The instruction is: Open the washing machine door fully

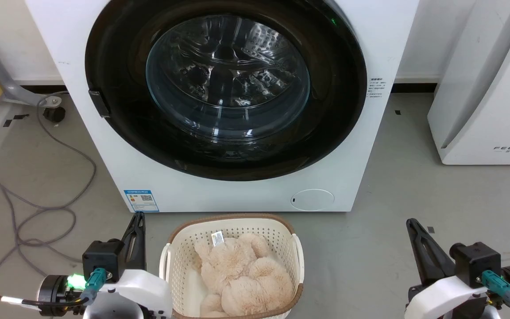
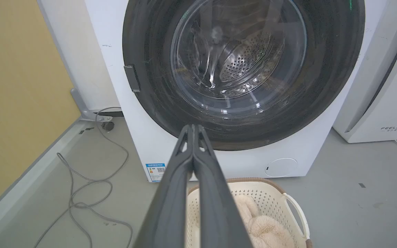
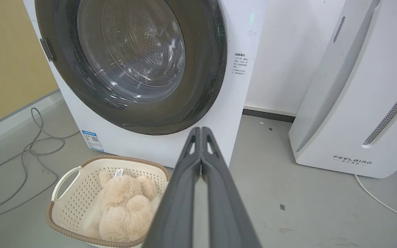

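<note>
The white washing machine (image 1: 361, 146) stands straight ahead with its round glossy black door (image 1: 117, 115) flat against the front, the clear glass bowl at its centre. A small dark handle tab (image 1: 99, 103) sits on the door's left edge. The door (image 2: 326, 86) also spans the left wrist view, and appears again in the right wrist view (image 3: 205, 86). My left gripper (image 1: 139, 215) is shut at the lower left, well short of the machine. Its fingertips meet in its own view (image 2: 194, 126). My right gripper (image 1: 410, 221) is shut at the lower right, holding nothing (image 3: 201, 129).
A cream laundry basket (image 1: 166, 259) holding a beige plush bear (image 1: 246, 277) sits on the floor between my arms, just before the machine. A white FEELBIRD appliance (image 1: 485, 102) stands to the right. Grey cables (image 1: 38, 208) loop over the floor at the left, beside a yellow wall (image 2: 16, 86).
</note>
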You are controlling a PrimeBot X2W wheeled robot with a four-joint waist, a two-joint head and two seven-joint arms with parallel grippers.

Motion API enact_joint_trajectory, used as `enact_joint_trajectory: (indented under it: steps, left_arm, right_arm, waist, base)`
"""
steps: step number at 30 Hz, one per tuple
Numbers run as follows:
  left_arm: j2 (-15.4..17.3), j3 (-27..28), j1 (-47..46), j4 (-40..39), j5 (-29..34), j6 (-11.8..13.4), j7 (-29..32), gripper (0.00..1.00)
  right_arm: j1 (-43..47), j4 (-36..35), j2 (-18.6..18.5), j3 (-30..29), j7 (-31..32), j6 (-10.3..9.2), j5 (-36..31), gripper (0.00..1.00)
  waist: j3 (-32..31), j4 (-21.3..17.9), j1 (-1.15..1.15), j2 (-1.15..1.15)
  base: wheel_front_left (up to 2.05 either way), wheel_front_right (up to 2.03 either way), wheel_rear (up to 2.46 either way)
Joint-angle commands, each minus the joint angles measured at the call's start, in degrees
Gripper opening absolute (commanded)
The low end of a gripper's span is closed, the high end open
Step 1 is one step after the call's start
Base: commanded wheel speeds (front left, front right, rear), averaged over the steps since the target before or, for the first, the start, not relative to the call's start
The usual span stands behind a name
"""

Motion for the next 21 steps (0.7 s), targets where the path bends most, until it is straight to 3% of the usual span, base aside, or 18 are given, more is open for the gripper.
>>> enact_joint_trajectory:
  steps: [1,4,5,21]
  left_arm:
    - [0.03,-0.07,1.01,-0.24,0.16,-0.25,0.02,0.0]
    - [0.03,-0.07,1.01,-0.24,0.16,-0.25,0.02,0.0]
    - [0.0,0.0,0.01,0.0,0.0,0.0,0.0,1.0]
    - [0.0,-0.46,-0.09,0.16,-0.71,1.09,-1.54,1.0]
  right_arm:
    - [-0.71,0.14,0.07,0.03,0.02,0.05,-0.44,0.0]
    - [-0.71,0.14,0.07,0.03,0.02,0.05,-0.44,0.0]
    - [0.0,0.01,0.0,-0.01,0.0,0.01,0.0,1.0]
    - [0.13,-1.27,0.01,-0.93,-1.53,0.0,2.09,1.0]
  waist:
    - [0.0,0.0,0.0,0.0]
    - [0.0,0.0,0.0,0.0]
    - [0.0,0.0,0.0,0.0]
    - [0.19,-0.03,0.0,0.0]
  base:
    - [0.0,0.0,0.0]
    - [0.0,0.0,0.0]
    - [0.0,0.0,0.0]
    - [0.0,0.0,0.0]
